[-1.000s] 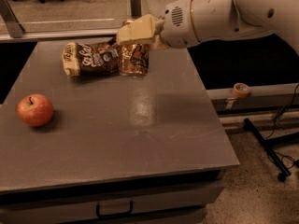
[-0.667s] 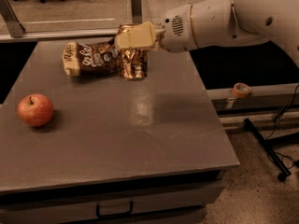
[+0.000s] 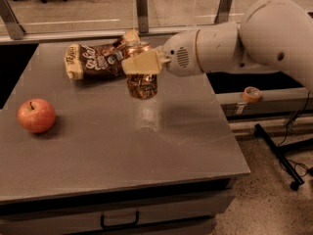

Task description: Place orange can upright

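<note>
Can [image 3: 143,86] sits about upright in the gripper [image 3: 137,53], which is clamped around its body. It seems slightly above the table [image 3: 122,155]. Lowering and release remain.

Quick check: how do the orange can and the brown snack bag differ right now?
The orange can stands roughly upright; the brown snack bag lies flat on the table. The can is clamped between the jaws of the gripper, at the table's far side; nothing grips the bag. The bag is longer than the can. Both sit close together.
</note>
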`<act>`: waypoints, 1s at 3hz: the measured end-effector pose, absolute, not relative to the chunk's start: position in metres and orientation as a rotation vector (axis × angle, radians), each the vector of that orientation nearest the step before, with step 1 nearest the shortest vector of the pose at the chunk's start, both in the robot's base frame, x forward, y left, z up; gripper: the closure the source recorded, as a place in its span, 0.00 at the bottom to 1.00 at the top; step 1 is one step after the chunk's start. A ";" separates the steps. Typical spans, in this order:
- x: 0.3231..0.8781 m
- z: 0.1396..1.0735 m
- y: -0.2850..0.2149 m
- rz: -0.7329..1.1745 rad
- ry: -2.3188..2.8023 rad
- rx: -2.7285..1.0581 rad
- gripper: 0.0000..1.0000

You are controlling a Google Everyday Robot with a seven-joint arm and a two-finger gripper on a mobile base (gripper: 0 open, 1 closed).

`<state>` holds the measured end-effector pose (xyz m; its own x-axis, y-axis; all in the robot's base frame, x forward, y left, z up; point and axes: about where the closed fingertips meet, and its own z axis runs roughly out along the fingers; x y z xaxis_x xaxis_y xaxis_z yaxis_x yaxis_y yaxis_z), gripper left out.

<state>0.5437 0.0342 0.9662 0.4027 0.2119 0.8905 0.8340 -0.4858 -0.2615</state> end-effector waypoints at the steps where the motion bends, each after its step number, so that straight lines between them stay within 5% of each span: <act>1: 0.539 0.952 0.025 -1.171 -0.889 -1.963 1.00; 3: 0.537 0.935 0.002 -1.331 -0.896 -1.989 1.00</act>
